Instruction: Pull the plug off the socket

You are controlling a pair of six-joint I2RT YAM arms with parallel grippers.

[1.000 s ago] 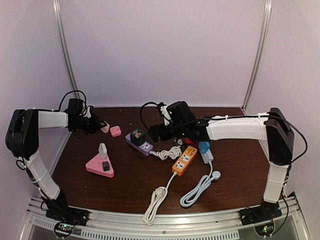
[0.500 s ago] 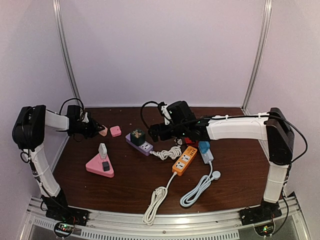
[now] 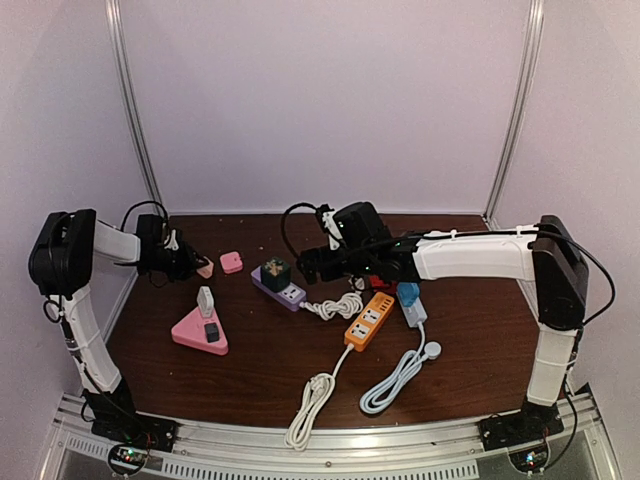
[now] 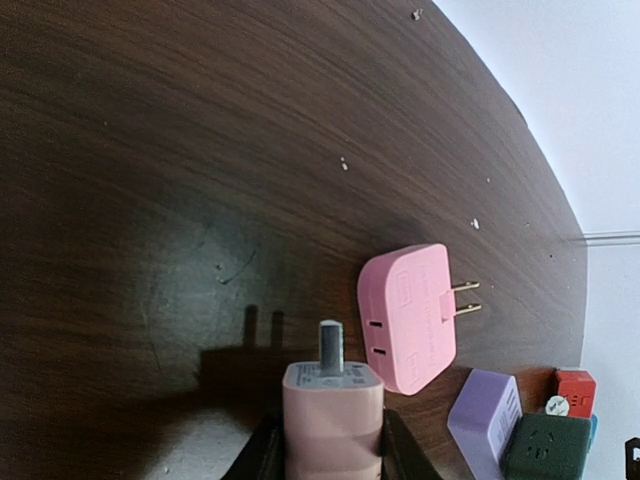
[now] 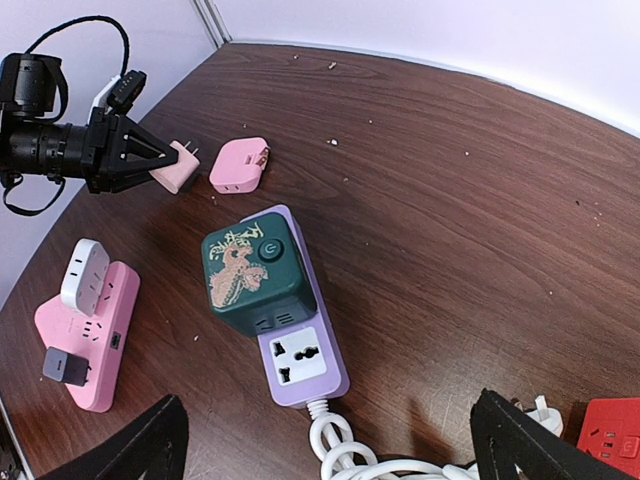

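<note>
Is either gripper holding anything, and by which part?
Left gripper holds a pale pink plug by the sides of its body, prongs pointing away. Right gripper holds nothing.

Top cam's looking down over the purple strip (image 3: 279,284); wrist cams are peering close from either side, sharing it.

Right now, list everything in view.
table: one, brown, underneath
purple strip: one, purple, centre
green cube: one, green, on purple strip
orange strip: one, orange, centre-right
blue strip: one, blue, beside it
red strip: one, red, behind them
socket block: one, pink, front-left
white plug, dark plug: one each, in it
pink adapter: one, pink, far-left
white cords: three, white, centre-front
pale plug: one, pink, in left gripper
left gripper: one, black, far-left, shut
right gripper: one, black, centre, open
</note>
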